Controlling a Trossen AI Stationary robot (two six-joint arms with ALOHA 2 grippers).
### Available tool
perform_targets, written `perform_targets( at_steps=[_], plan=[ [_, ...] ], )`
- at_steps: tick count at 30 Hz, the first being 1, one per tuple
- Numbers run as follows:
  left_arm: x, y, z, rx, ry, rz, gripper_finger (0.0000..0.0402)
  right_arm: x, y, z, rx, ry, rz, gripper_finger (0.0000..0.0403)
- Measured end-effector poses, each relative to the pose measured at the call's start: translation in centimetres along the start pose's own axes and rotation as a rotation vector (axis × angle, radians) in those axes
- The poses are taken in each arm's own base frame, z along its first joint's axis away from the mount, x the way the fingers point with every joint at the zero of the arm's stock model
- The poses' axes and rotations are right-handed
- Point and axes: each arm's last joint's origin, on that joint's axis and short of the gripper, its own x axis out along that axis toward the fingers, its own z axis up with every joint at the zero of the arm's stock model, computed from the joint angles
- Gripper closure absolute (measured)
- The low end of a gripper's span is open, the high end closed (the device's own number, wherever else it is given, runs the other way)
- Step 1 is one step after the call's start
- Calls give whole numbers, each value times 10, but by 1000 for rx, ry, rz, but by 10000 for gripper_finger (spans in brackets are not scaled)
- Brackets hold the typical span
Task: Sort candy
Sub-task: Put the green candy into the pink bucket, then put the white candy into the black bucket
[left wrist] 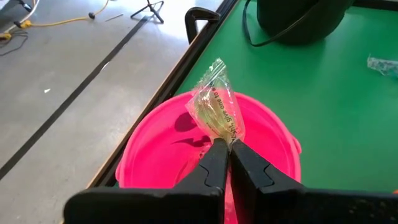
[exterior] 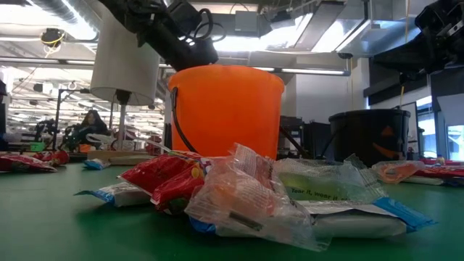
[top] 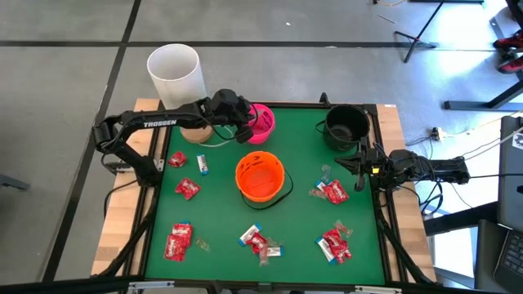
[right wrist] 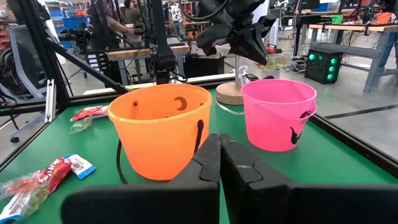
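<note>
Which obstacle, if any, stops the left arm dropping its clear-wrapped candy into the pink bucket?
Probably none: the left pincer, shut on the clear-wrapped candy, hangs directly over the pink bucket's open mouth.

Candy [exterior: 254, 192] heaped up front on the green table [exterior: 58, 232]; orange bucket [exterior: 226, 109] behind it, black bucket [exterior: 370, 138] to its right.

A small clear-wrapped sweet with a greenish tint and dark print [left wrist: 217, 109] hangs pinched by one crinkled end above the opening of the pink plastic bucket [left wrist: 273, 140]. The rest of the candy, mostly shiny red wrappers with white print, lies flat in loose clusters on the green table: red packets [top: 177, 242] near the front left, a mixed heap [top: 260, 242] of red and clear wrappers front centre, and more red ones [top: 335, 243] front right.
</note>
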Motion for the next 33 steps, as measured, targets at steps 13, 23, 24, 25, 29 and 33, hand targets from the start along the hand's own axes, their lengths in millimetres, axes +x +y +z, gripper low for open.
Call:
perform_targets(
  at_steps=[13, 23, 24, 25, 29, 33],
  plan=[
    [2, 0, -3, 1, 31, -3, 401, 0, 0, 0, 0, -1, 0, 402],
    [8, 9, -9, -43, 69, 19, 351, 0, 0, 0, 0, 0, -1, 402],
    [8, 9, -9, -42, 70, 19, 339, 0, 0, 0, 0, 0, -3, 402],
    [8, 9, -9, -42, 71, 21, 327, 0, 0, 0, 0, 0, -3, 402],
    [9, 10, -9, -42, 67, 22, 286, 0, 0, 0, 0, 0, -3, 402],
    [9, 10, -9, -42, 62, 23, 265, 0, 0, 0, 0, 0, -4, 402]
  ],
)
